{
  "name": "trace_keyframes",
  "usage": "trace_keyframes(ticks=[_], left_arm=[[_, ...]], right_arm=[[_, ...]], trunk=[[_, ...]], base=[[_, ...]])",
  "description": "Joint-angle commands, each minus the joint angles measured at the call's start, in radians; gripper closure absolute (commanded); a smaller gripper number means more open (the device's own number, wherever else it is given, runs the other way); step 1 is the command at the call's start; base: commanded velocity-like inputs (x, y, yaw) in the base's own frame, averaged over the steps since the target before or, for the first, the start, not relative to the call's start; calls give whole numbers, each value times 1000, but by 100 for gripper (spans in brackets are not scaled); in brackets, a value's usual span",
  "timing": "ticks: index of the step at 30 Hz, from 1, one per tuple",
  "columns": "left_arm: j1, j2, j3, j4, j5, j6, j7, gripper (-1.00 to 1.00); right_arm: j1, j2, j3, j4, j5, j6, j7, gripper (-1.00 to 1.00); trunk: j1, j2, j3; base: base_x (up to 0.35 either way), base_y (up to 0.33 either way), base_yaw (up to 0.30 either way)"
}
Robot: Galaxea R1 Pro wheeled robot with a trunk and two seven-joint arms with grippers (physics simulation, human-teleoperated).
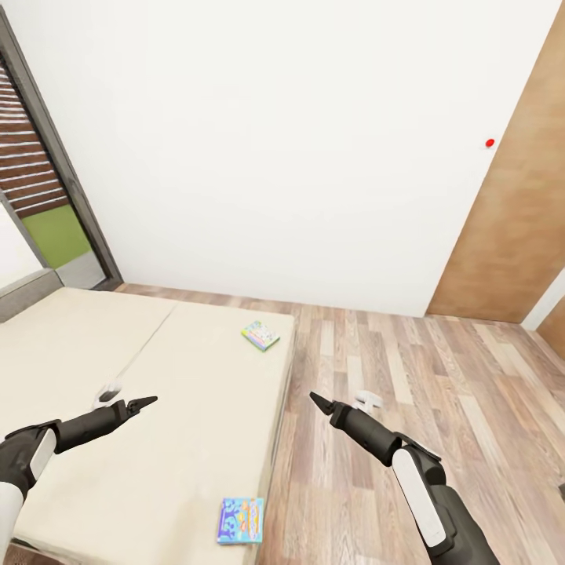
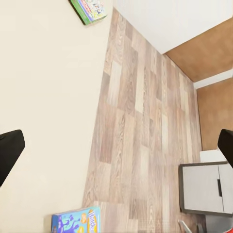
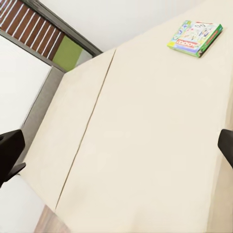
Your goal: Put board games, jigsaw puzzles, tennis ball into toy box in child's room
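Two board games lie flat on the bed [image 1: 118,345]: the pastel box [image 1: 260,334] sits askew near the far edge, and the blue box [image 1: 241,520] has its long axis roughly along the bed's floor-side edge. Both the left pincer [image 1: 141,403] and the right pincer [image 1: 317,402] hang apart and hold nothing.

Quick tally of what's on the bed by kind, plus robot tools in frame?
Board games on the bed: 2, the pastel one with a green edge and the blue one
Robot tools: 2, left tool over the bed, right tool over the wood floor, both holding nothing
Total: 4
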Motion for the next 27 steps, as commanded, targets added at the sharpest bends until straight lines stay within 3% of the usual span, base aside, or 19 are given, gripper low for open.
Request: trace_keyframes(ticks=[1, 16, 27], left_arm=[[-1, 0, 3, 0, 1, 10, -3, -100], [-1, 0, 3, 0, 1, 10, -3, -100], [-1, 0, 3, 0, 1, 10, -3, -100]], right_arm=[[-1, 0, -1, -1, -6, 7, 0, -100], [-1, 0, -2, -2, -7, 8, 0, -100], [-1, 0, -2, -2, -8, 8, 0, -100]], trunk=[[1, -2, 0], [1, -2, 23], [1, -2, 26]], base=[[0, 0, 122], [0, 0, 118], [0, -40, 26]])
